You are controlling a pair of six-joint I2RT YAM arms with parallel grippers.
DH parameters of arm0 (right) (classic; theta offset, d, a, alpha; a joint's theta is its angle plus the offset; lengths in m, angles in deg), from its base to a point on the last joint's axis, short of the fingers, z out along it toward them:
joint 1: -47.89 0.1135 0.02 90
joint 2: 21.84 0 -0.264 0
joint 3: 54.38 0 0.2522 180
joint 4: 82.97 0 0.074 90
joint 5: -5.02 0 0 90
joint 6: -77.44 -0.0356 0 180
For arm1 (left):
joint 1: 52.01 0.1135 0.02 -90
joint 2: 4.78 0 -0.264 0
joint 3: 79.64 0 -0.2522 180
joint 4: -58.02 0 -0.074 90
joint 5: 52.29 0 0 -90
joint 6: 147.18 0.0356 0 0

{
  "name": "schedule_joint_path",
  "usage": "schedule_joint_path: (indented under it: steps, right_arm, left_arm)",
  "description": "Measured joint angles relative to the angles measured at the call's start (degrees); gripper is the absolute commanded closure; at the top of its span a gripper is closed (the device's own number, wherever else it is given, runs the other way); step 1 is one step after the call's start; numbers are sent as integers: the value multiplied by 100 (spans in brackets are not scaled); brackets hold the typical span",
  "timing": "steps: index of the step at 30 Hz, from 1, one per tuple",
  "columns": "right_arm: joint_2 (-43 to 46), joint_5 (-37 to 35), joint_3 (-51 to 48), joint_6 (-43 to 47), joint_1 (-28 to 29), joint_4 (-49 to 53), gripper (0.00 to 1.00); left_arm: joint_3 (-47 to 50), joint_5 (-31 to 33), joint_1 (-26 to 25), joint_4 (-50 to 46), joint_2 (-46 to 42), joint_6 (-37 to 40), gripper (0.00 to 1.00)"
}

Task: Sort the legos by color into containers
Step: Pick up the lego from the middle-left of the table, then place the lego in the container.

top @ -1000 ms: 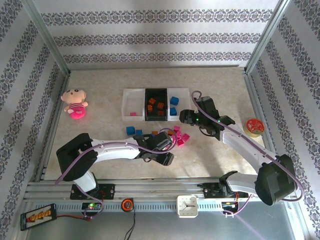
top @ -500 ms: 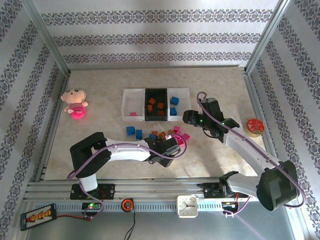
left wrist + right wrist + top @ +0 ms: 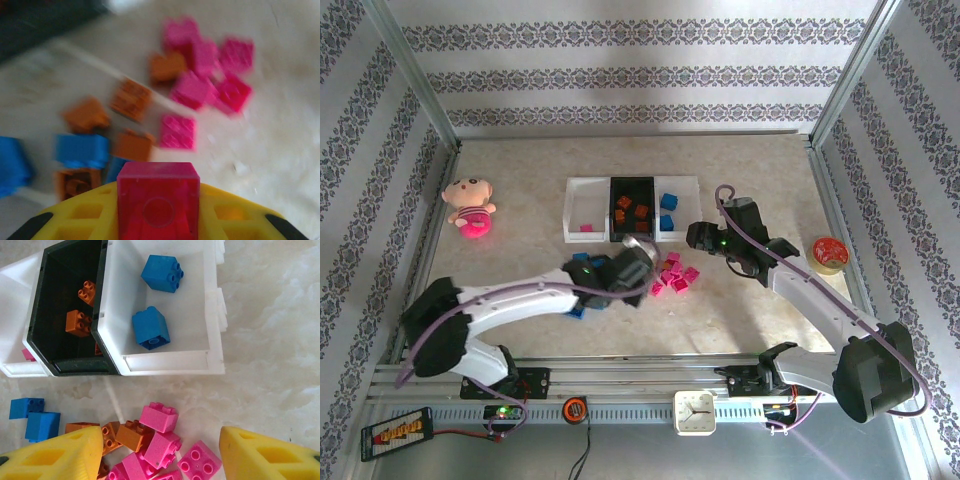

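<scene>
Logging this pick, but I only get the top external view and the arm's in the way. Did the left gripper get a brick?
Observer: Yes. Left wrist view: left gripper shut on a pink brick.
Operator: And the other side, carrying anything?
Observer: No. Right wrist view: right gripper open, empty, loose pink bricks below it.
Operator: Any orange ones I can't see?
Observer: Yes. Left wrist view shows several orange bricks on the table beside blue bricks.

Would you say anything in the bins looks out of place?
Nothing stands out: the black bin holds only orange bricks, the right white bin only blue ones, the left white bin a pink one.
</scene>
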Motion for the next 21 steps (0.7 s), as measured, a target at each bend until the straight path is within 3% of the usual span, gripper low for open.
schedule_joint_path:
  steps: [5, 8, 17, 21]
  right_arm:
    - [33, 22, -111, -70, 0, -15, 37]
    - [118, 24, -212, -109, 0, -22, 37]
    - [455, 28, -588, -129, 4, 37, 37]
    - [535, 42, -846, -129, 17, 90, 36]
  left_arm:
    - [-116, -68, 1661, 131, -317, 42, 68]
    - [-409, -205, 2247, 166, 103, 74, 68]
    - [-1971, -621, 3191, 251, 2072, 195, 68]
    - [-2675, -680, 3329, 170, 2789, 197, 61]
